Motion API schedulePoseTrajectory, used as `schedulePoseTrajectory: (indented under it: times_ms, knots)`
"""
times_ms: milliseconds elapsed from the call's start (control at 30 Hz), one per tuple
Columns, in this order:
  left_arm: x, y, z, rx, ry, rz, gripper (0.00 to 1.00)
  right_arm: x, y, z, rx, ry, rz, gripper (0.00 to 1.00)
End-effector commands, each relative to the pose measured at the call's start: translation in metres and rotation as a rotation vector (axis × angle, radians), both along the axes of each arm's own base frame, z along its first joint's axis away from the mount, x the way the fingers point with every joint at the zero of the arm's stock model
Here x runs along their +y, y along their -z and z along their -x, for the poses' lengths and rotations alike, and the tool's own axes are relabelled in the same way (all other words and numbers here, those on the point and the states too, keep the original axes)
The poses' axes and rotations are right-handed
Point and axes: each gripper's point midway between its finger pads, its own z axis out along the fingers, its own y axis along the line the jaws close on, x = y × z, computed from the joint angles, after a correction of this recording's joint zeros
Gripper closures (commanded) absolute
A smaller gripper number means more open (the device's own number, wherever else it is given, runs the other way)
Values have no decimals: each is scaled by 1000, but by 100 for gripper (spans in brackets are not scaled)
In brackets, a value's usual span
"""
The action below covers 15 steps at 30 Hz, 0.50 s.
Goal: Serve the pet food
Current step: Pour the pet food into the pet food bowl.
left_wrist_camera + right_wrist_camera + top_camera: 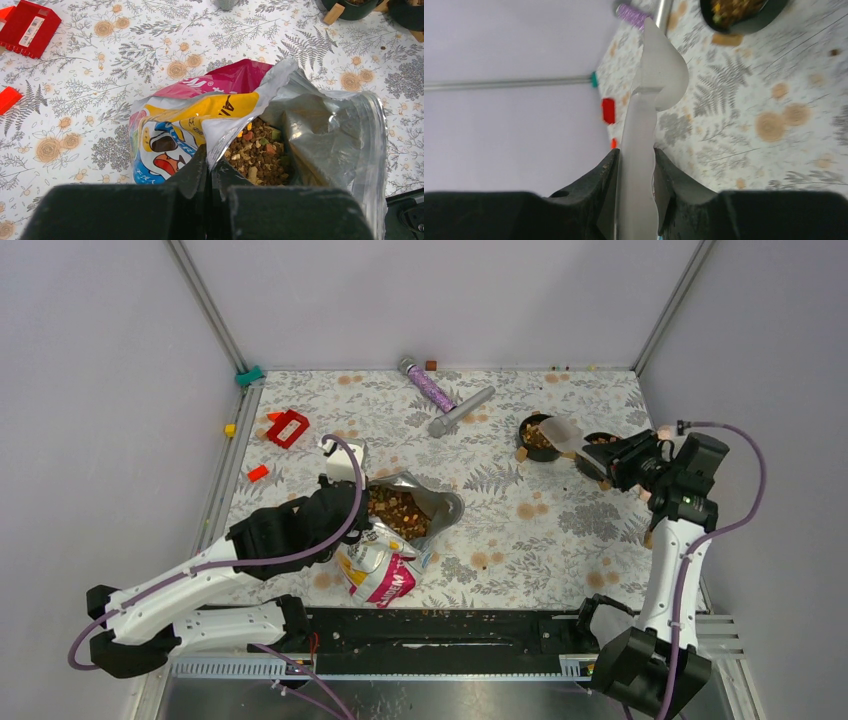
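Feeding time on the floral table (520, 540): the left gripper (210, 172) is pinched tight on the rim of the bag (220, 107), propping its silver-lined mouth open, while the right gripper (635, 167) is clamped on the handle of a clear scoop (656, 80). The scoop is turned edge-on at the nearer of two black bowls (521, 435). The pet food (257, 150) sits mostly deep in the bag, w/ a layer already showing in that bowl and in its neighbour (597, 439). The step looks like tipping a scoopful into the bowl. To do it well, keep the scoop's lip above the bowl's middle, roll the wrist slowly so kibble slides rather than bounces over the rim, and level the scoop before heading back. The left side should hold its pinch and not drag the bag, so the opening stays wide and facing up for the next dip. Hard to read: the right wrist view is blurred and shows the scoop side-on, so whether anything is left in it can't be told. The overhead view puts the scoop's bowl in front of the dish, so the gap between them is unclear. The second bowl is partly behind the right arm's fingers. How much food remains in the bag is hidden by the foil folds.
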Motion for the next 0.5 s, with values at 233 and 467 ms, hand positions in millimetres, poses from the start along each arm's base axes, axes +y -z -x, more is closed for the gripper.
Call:
schedulePoseTrajectory:
  times_ms: [233,467]
  knots:
    - [-19,-43,-3,-84,13,190,100,46,59,30,-38,-167,-197,100]
    - [-17,-47,-2,-88,12,208,100,40,152,40,151,-92,-178,94]
